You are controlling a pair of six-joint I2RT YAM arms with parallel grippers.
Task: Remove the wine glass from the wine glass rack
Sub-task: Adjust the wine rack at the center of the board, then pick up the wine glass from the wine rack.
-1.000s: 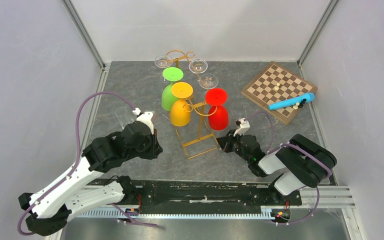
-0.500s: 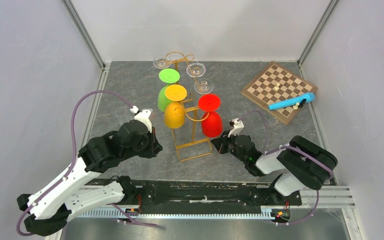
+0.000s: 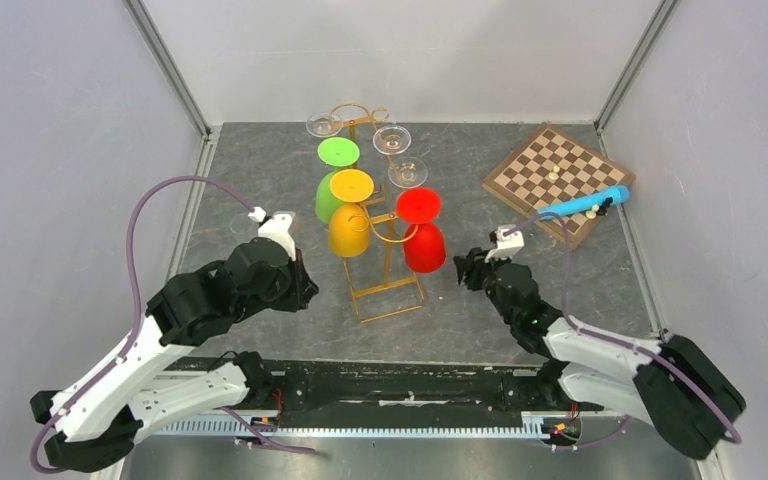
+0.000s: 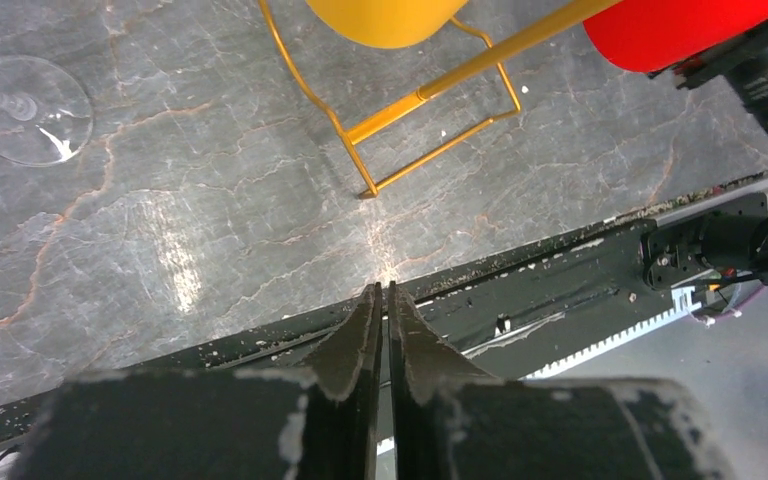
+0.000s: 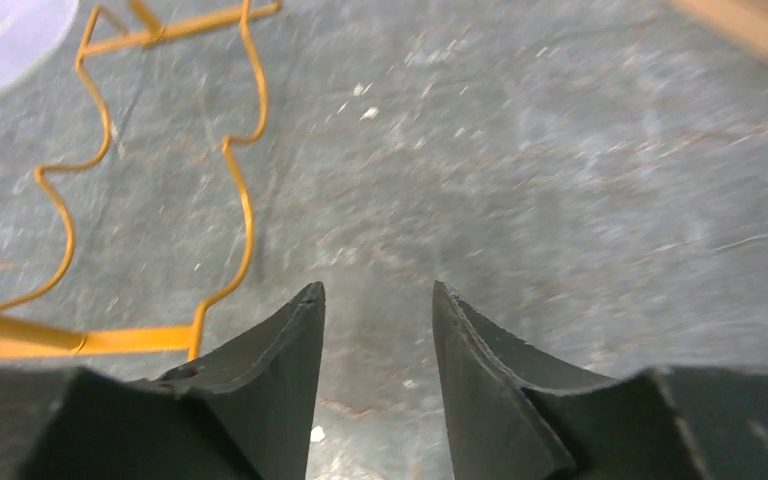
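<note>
Grey stone-patterned worktop [image 3: 260, 160] carries the gold wine glass rack [image 3: 390, 265], upright at centre. The red wine glass [image 3: 426, 245] hangs on it bowl-down, stem vertical. Only the left wrist view clearly shows a clear glass [image 4: 25, 108] off the rack. The left tool [image 4: 381, 288] is together and empty; the right tool [image 5: 372, 288] is apart and empty.

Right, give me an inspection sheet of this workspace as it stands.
Surface: grey stone-look table, lightly speckled.
Job's things: wine glass rack upright; green glass, yellow glass, red glass, three clear glasses hanging.
Clutter: loose clear wine glass left of rack; chessboard, blue marker on it.
End effectors: left end effector shut, empty; right end effector open, empty.
Cables: left cable, right cable, purple, loop clear of rack.
Surroundings: white walls, aluminium posts.
</note>
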